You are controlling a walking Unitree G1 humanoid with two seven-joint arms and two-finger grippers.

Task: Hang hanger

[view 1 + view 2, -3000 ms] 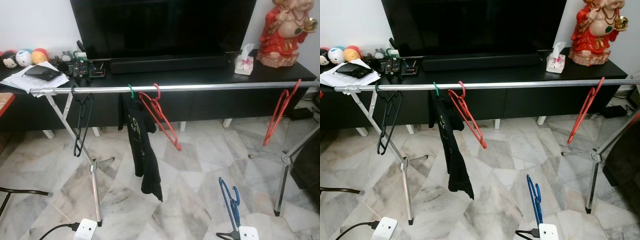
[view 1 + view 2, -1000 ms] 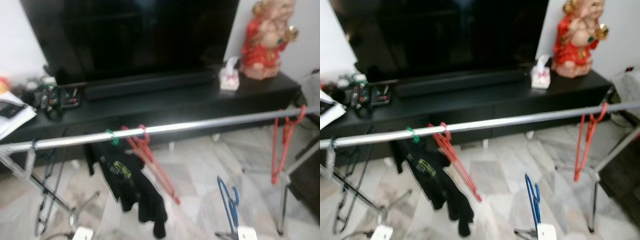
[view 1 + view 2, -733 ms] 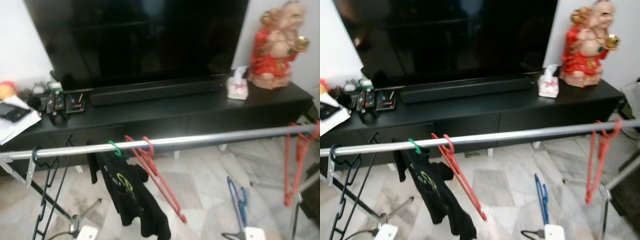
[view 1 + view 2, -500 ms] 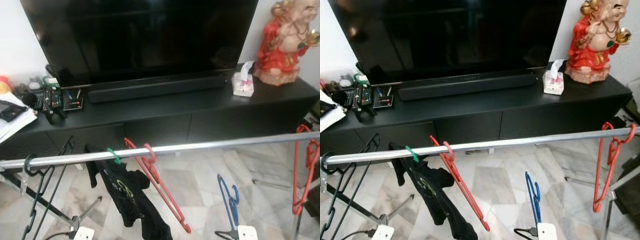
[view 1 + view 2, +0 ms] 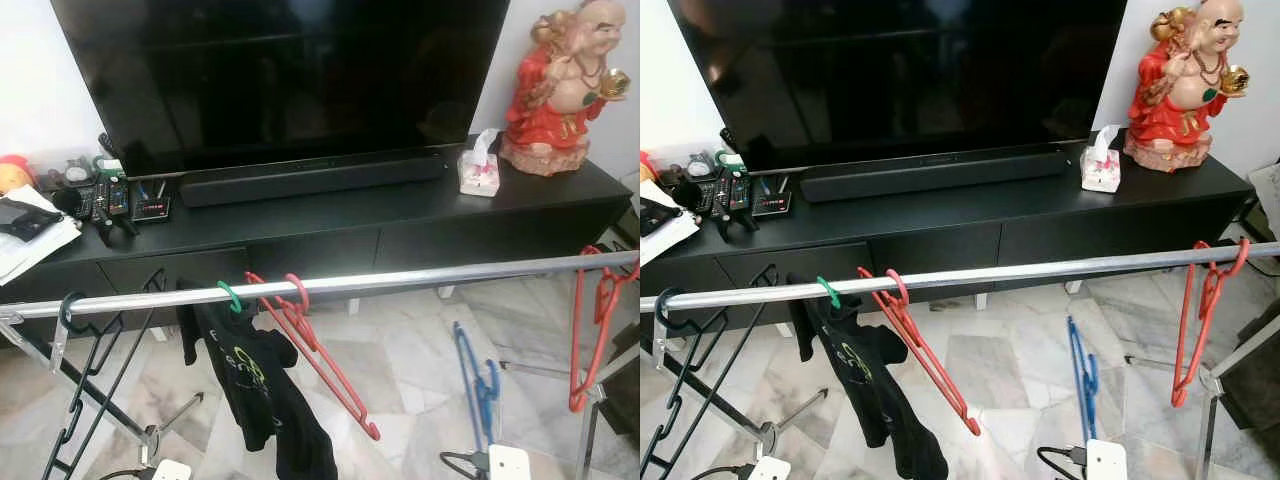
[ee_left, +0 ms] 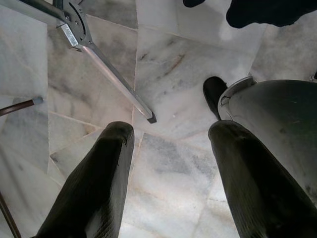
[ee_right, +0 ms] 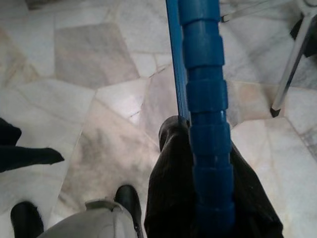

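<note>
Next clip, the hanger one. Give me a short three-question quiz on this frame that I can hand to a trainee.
1. True or false: the blue hanger already hangs on the metal rail.
2. Which tool grips the blue hanger? A) the left tool B) the right tool
3. Fill in: the black garment hangs from a ____ hook, right beside a red hanger.

Key
1. False. It is held below the rail, over the marble floor.
2. B. In the right wrist view the fingers are closed on the blue bar; in the left wrist view the left tool's fingers are apart with nothing between them.
3. Green.
</note>
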